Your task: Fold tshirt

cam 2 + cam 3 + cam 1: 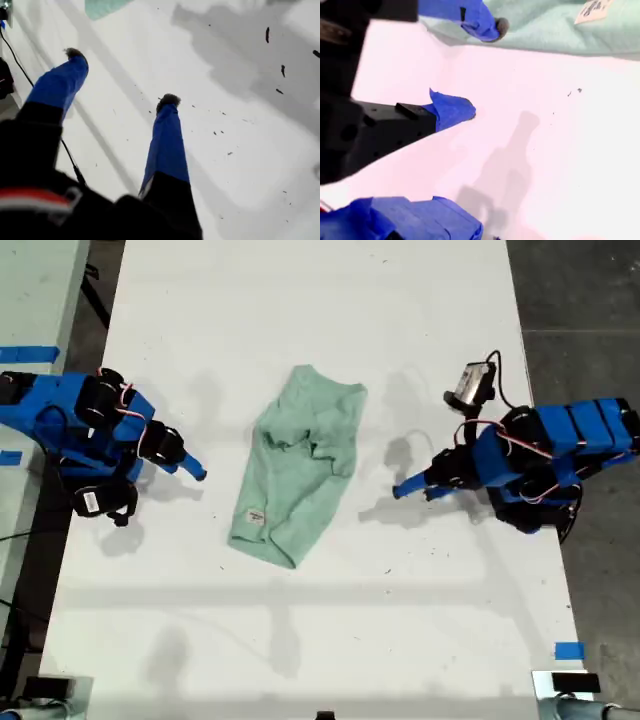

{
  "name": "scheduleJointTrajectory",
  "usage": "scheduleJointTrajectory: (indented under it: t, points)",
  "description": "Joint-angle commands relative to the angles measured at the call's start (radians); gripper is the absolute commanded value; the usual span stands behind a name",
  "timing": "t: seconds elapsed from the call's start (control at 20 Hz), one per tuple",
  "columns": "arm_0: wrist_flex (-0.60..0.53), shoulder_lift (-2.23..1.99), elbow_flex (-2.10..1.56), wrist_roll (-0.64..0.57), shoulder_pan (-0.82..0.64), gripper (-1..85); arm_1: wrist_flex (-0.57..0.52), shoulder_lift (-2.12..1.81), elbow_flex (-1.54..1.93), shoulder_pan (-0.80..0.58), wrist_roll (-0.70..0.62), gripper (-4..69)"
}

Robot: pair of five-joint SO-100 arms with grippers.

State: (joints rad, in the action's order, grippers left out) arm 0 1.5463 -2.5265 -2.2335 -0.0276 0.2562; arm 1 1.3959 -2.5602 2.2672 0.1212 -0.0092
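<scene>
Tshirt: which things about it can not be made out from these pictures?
The tshirt's sleeves and underside: hidden in its own crumpled folds, exterior view.
The label's text: too small in the exterior view; blurred and cut by the edge in the second wrist view.
Most of the tshirt: outside the frame in both wrist views; my second pincer covers a bit of its edge.

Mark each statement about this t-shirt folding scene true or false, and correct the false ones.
1. The t-shirt lies rumpled on the white table. True.
2. My first end effector is shut on the t-shirt. False: it is open over bare table and holds nothing.
3. A small white label shows on the t-shirt. True.
4. My second end effector grips the label. False: it is open beside the t-shirt's edge and holds nothing.
</scene>
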Motion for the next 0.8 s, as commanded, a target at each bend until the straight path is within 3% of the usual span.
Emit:
scheduleJointTrajectory:
  t: [0.0,0.15,0.55,0.75]
  points:
    - [0.060,-0.198,-0.074,0.035,-0.026,17.5,0.066,-0.196,0.069,0.034,0.057,27.3]
    - [0.117,-0.295,-0.143,0.063,-0.037,17.5,0.101,-0.334,0.141,0.058,0.089,27.4]
    - [0.118,-0.376,-0.192,0.067,-0.041,17.0,0.091,-0.290,0.132,0.060,0.098,27.0]
    - [-0.067,0.098,0.072,-0.005,0.021,18.5,-0.072,0.230,-0.189,0.028,-0.031,27.3]
